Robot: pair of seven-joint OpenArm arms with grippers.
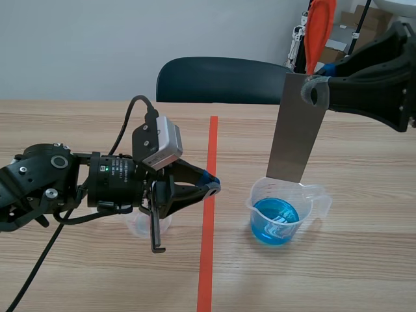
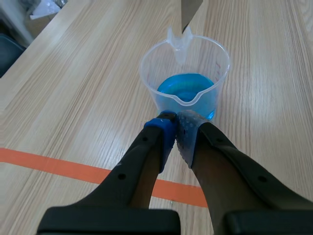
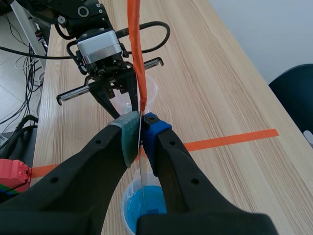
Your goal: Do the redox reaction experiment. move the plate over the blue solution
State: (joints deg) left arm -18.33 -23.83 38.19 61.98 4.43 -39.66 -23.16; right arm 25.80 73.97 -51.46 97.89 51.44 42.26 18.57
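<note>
Metal, flat and dull grey, makes up the plate [image 1: 296, 130]: a long narrow strip with straight edges, hanging upright from the right gripper [image 1: 316, 91], whose two pads are clamped on its upper end. In the right wrist view it shows only edge-on, a thin line between the pads. Its lower end hangs at the far rim of the beaker [image 1: 286, 201], above the blue solution [image 1: 274, 221]. Whether it touches the rim cannot be told.

The beaker is clear plastic, round, with faint printed marks and a pouring lip. It stands on the pale wood-grain bench [image 1: 97, 123], to the right of the orange tape line [image 1: 209, 227] and well in from the far edge. The liquid fills only its bottom part.

The left gripper [image 1: 211, 185] is low over the bench near the tape line, its dotted pads pressed together on nothing, tips pointing at the beaker's near wall and just short of it. A small clear cup [image 1: 146, 224] sits under that arm, mostly hidden by it. A dark chair back [image 1: 221, 78] rises behind the far edge, and the bench's near edge is cut off.
</note>
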